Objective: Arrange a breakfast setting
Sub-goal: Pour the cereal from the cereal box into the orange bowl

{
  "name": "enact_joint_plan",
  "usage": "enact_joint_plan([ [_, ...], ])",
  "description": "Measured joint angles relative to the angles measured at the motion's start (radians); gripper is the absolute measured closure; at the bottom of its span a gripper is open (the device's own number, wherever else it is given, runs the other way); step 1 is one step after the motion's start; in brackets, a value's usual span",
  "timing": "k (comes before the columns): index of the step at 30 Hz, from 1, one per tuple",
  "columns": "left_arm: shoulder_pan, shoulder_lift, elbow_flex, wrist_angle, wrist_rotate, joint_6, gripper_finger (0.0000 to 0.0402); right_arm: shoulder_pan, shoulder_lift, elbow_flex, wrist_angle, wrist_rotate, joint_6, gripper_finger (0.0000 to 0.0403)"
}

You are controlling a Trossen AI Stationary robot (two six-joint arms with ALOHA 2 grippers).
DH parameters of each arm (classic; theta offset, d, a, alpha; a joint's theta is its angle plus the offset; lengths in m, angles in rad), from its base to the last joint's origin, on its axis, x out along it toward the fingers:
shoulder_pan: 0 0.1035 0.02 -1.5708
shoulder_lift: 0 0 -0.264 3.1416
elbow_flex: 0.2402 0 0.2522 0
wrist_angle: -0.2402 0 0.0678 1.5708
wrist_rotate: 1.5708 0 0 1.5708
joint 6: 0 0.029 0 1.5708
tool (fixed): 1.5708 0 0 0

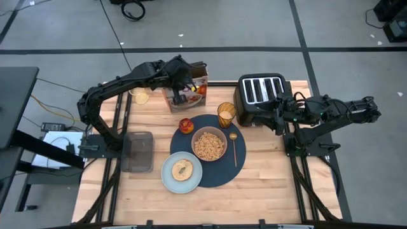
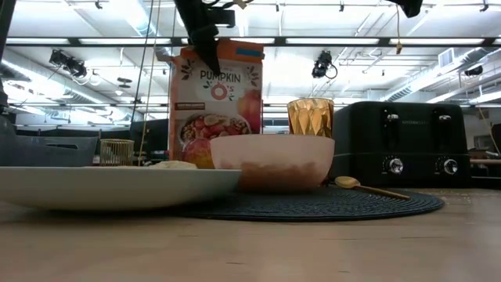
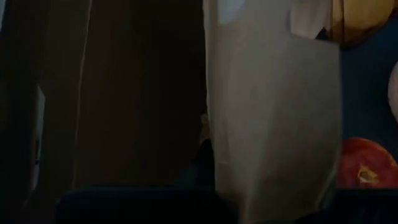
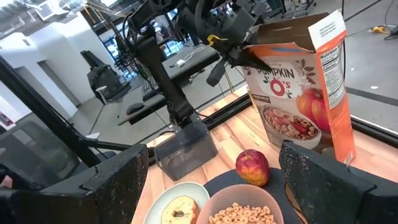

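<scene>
High view: bowl holds cereal, plate holds bread; left gripper pinches box; right gripper spread.

Cereal box: front panel reads "PUMPKIN O's"; side panel headed "Nutrition Facts", finer print illegible. No other readable text.

The table is viewed from directly overhead in the high view, with both arms included. In the low view, the scene is seen from tabletop level, close behind the plate, facing the room. The left wrist view is pressed very near the cereal box. The right wrist view is directed across the table. The cereal box and apple are shared by both wrist views.
</scene>
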Motion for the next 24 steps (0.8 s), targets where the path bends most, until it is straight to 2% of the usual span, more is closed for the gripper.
enact_joint_plan([
  [12,0.049,0.001,0.061,-0.011,-0.040,0.015,0.0398,0.000,0.000,0.000,0.000,-0.003,0.002,0.0039],
  [24,0.051,0.001,0.019,-0.032,-0.027,-0.061,0.0396,0.000,0.000,0.000,0.000,-0.003,-0.005,0.0039],
])
